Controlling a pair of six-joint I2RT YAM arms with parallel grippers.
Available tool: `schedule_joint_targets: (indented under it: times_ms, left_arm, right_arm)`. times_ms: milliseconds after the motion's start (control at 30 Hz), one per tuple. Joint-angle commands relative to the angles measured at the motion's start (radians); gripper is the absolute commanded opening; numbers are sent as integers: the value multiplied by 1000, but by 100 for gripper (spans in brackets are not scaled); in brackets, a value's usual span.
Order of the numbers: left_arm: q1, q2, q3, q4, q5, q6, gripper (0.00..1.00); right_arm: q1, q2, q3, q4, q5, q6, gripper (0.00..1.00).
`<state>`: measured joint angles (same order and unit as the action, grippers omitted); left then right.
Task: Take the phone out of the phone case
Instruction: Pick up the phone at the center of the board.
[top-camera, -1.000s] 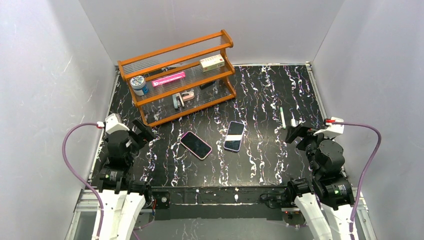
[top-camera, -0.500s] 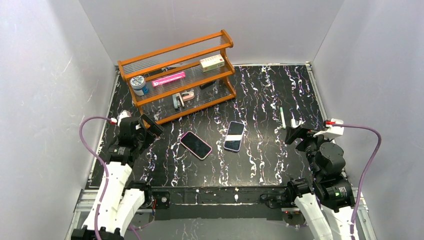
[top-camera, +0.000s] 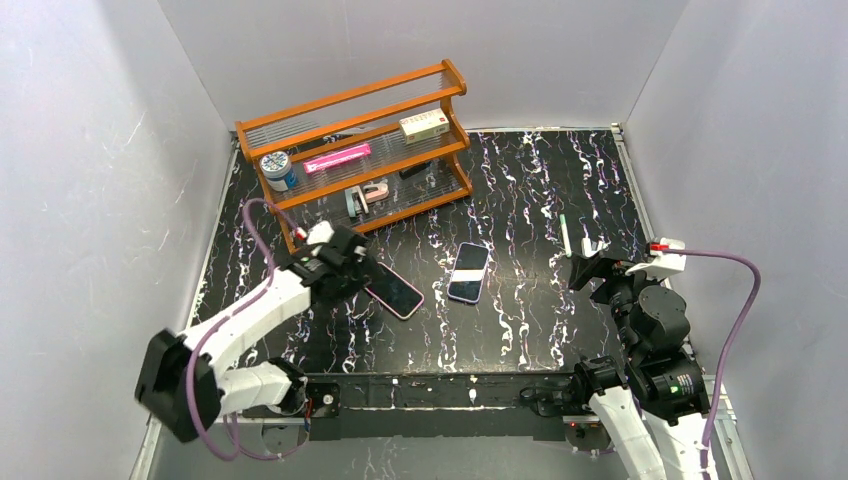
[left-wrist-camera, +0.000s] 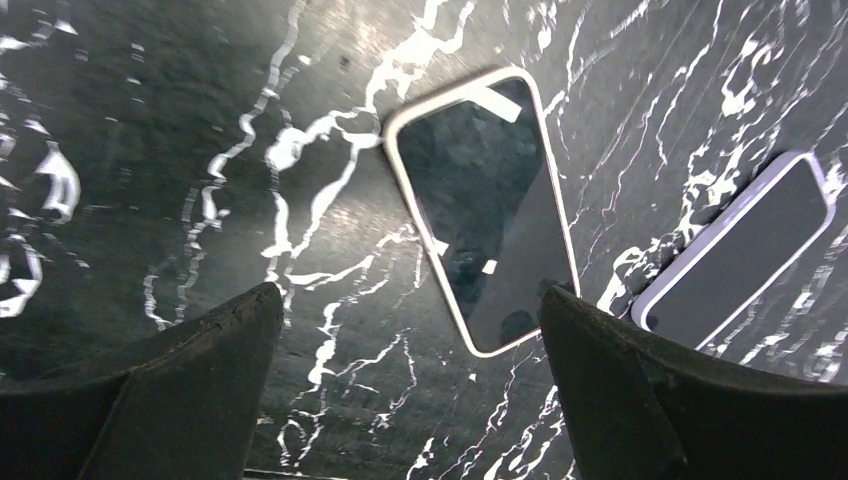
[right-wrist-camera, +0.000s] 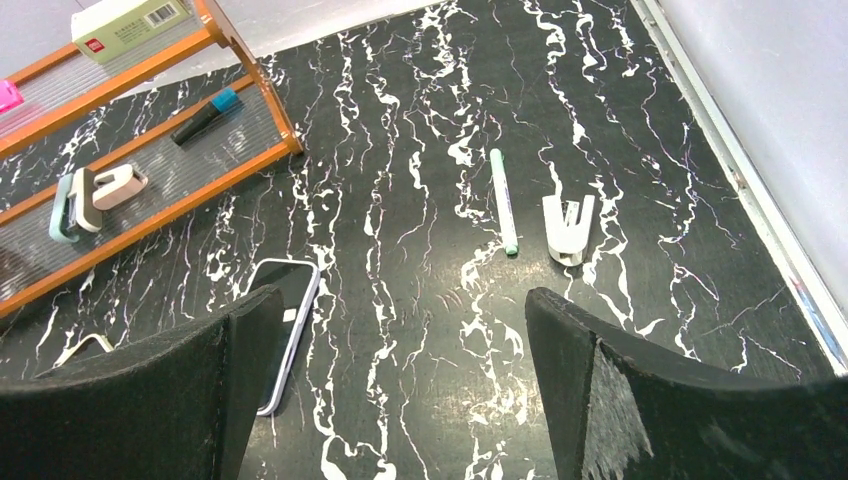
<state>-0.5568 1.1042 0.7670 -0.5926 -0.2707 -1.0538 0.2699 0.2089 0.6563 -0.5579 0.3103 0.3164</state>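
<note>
Two cased phones lie face up mid-table: one in a pink case (top-camera: 392, 290) and one in a pale lilac case (top-camera: 468, 271). My left gripper (top-camera: 358, 270) hovers open over the pink-cased phone's back-left end. In the left wrist view the pink-cased phone (left-wrist-camera: 485, 210) lies ahead of the open left gripper (left-wrist-camera: 410, 295), its lower corner by the right finger, and the lilac-cased phone (left-wrist-camera: 740, 255) sits further right. My right gripper (top-camera: 583, 268) stays open at the table's right side. In the right wrist view the lilac-cased phone (right-wrist-camera: 298, 300) shows beside the right gripper's (right-wrist-camera: 400, 300) left finger.
A wooden shelf rack (top-camera: 355, 150) with small items stands at the back left, close behind the left arm. A pale green pen (right-wrist-camera: 503, 200) and a white clip (right-wrist-camera: 567, 228) lie near the right edge. Grey walls enclose the table.
My left arm has swung from the left table edge rightward and forward, bringing its open gripper over the pink-cased phone. The right arm has barely moved. Both phones lie where they were.
</note>
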Motion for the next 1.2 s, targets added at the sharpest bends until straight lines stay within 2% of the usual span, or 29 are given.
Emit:
schedule_joint_targets:
  times_ms: [0,233,533,800,1167]
  left_arm:
    - [-175,158,114,-76,-226,-220,98]
    - [-312,429,323,-299,-326,-466,98]
    - [-322,541,369,-347,-325,-618,98]
    - [-315,622,420,-310,-346,-630,98]
    - [-270,670,384,-239,-321,-632,98]
  right_arm:
    - [6,-5,-1,44,-14,7,99]
    - [5,-7,-1,46,-22,4,99]
    - [5,-2,-4,53,-50,-7,99]
    - [13,-5,-5,55,-55,-9,99]
    - [45,-8,-7,56,-56,-10,99]
